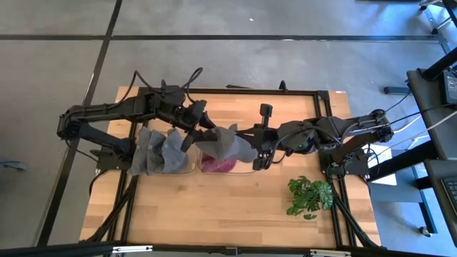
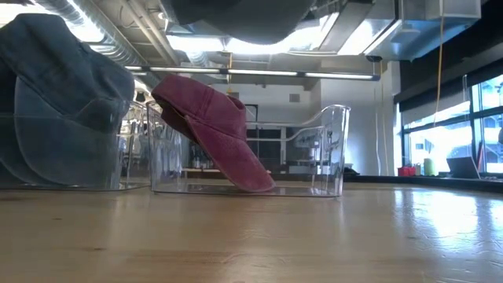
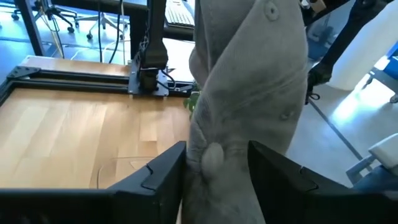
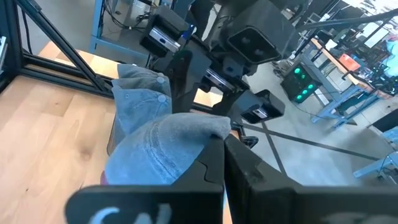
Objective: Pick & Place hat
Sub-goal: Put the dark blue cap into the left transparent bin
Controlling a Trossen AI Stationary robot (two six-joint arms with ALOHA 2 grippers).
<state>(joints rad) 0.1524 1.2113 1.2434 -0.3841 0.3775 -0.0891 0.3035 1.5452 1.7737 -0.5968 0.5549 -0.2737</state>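
A grey cap [image 1: 227, 143] hangs in the air between my two grippers, above a clear bin [image 2: 330, 149] that holds a maroon cap [image 2: 216, 126]. The maroon cap leans on its brim against the bin floor. My left gripper [image 1: 194, 134] is at the grey cap's left end and my right gripper [image 1: 260, 157] at its right end; the right is shut on it, the left is still closing. In the low view only the grey cap's underside [image 2: 236, 16] shows at the top. A second clear bin [image 2: 78, 157] on the left holds bluish caps [image 1: 158, 151]. My left gripper [image 3: 216, 150] is closing on the grey cap's bunched crown cloth [image 3: 214, 155] between its two fingers, several layers. The fingers lie roughly level, coming from the table's left. The cap is lifted clear and stretches away from the fingers. My right gripper [image 4: 221, 144] pinches the grey cap's edge [image 4: 211, 129] between its shut fingers, coming from the table's right. The cap's crown [image 4: 161, 149] bulges out beyond the fingertips. The cap is lifted clear of the bin.
A small green plant [image 1: 309, 196] stands near the table's right front. A black frame [image 1: 235, 91] runs around the wooden table [image 1: 214, 214]. The near half of the tabletop is bare wood.
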